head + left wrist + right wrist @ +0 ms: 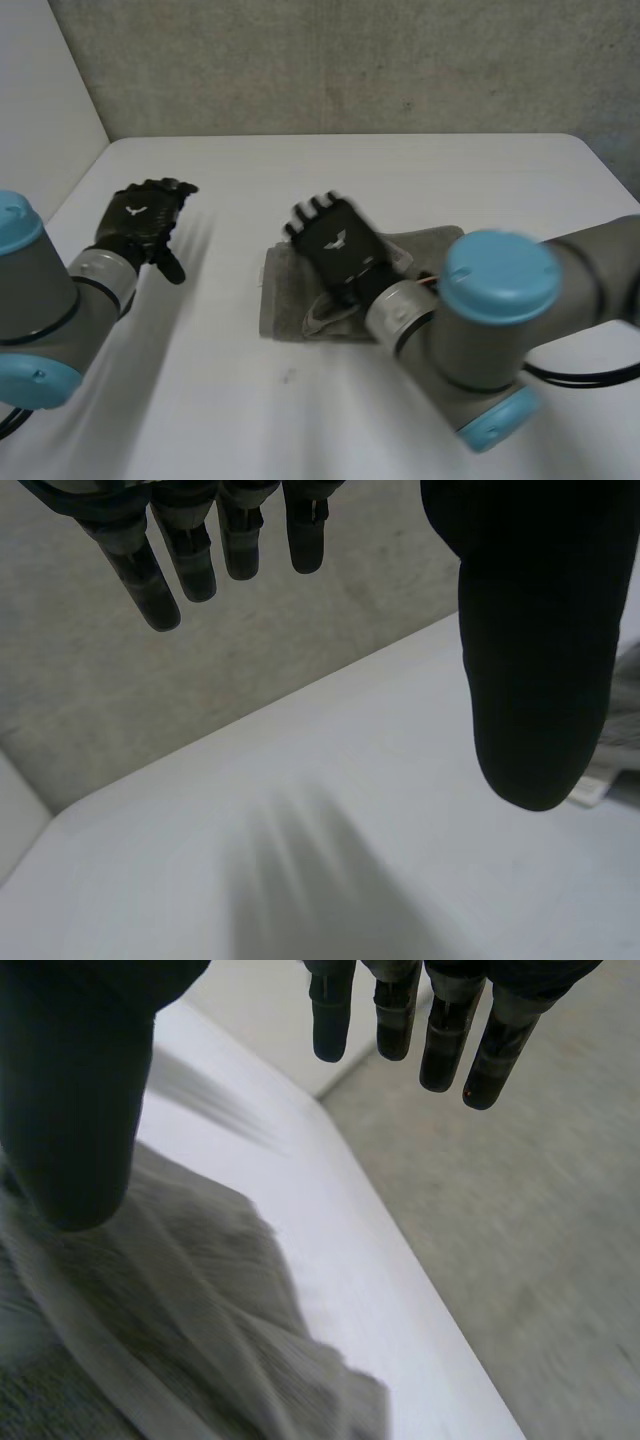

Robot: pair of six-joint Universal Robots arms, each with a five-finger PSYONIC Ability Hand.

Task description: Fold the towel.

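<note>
white table against a grey wall, grey towel rumpled mid-table. right hand above it, left hand aside, both straight-fingered, empty.

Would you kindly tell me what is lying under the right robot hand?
The grey towel, rumpled on the white table, lies under the open right robot hand. The hand covers the towel's middle, so its folds there cannot be seen.

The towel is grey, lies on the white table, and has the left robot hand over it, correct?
No. The head view shows the right robot hand over the grey towel on the white table; the left robot hand is over bare table.
</note>
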